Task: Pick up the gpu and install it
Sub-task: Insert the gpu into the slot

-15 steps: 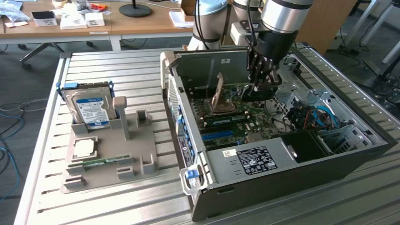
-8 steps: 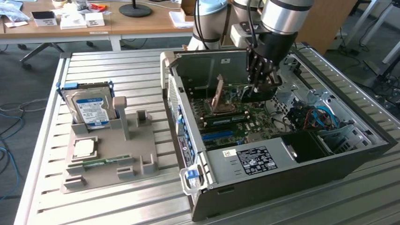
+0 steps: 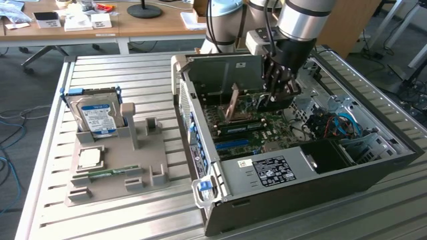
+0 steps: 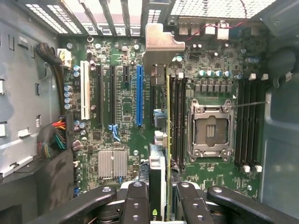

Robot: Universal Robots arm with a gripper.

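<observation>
Clamping the gpu [image 4: 157,173] edge-on, the gripper [image 4: 161,207] hangs over the motherboard [image 4: 122,105].

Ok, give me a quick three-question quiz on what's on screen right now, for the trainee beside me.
1. True or false: the tool holds the graphics card inside the open computer case.
2. Where is the hard drive? A) in the case B) upright in the grey holder outside the case C) in the tool
3. Fill in: the coloured long slot next to the held card is ____.
Key: 1 true; 2 B; 3 blue.
</observation>
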